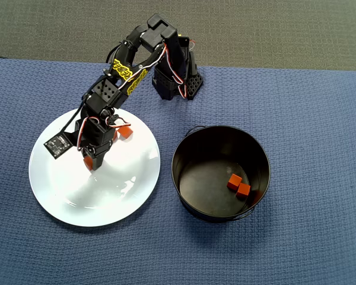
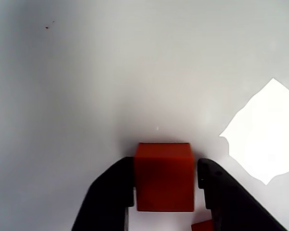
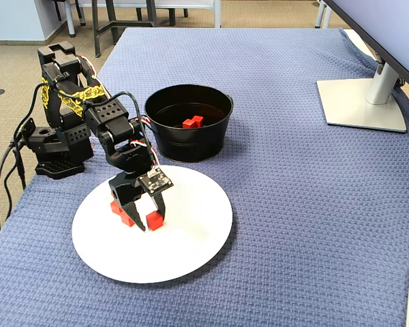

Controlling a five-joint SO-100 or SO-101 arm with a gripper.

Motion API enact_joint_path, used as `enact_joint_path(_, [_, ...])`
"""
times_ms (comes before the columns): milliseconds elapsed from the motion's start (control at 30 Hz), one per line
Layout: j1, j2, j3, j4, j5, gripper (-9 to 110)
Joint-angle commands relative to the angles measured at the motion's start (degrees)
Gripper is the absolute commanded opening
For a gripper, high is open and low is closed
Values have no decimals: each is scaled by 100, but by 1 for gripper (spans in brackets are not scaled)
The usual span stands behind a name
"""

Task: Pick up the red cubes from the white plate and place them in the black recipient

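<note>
The white plate (image 1: pixel 107 202) lies at the left of the overhead view, and my gripper (image 1: pixel 89 162) is down on it. In the wrist view the gripper (image 2: pixel 164 162) stands around one red cube (image 2: pixel 164 175) that rests on the plate (image 2: pixel 135 72). The left finger (image 2: pixel 111 192) touches the cube and a thin gap shows at the right finger (image 2: pixel 221 197). The fixed view shows this cube (image 3: pixel 155 219) between the fingers, and more red cubes (image 3: pixel 126 216) just behind them. Another cube (image 1: pixel 125 132) lies partly under the arm. The black pot (image 1: pixel 184 196) holds two red cubes (image 1: pixel 238 185).
The arm's base (image 1: pixel 178 83) stands behind the plate on the blue woven cloth. A monitor stand (image 3: pixel 361 102) is at the far right of the fixed view. The pot (image 3: pixel 191 146) stands just beyond the plate (image 3: pixel 191 252) there.
</note>
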Motion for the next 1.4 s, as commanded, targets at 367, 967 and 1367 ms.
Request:
enact_joint_path(367, [-844, 2083, -1055, 1688, 2979, 0])
enact_joint_path(967, [-6047, 4693, 167, 3182, 6855, 15])
enact_joint_path(1367, [-2461, 4069, 325, 2443, 3990, 33])
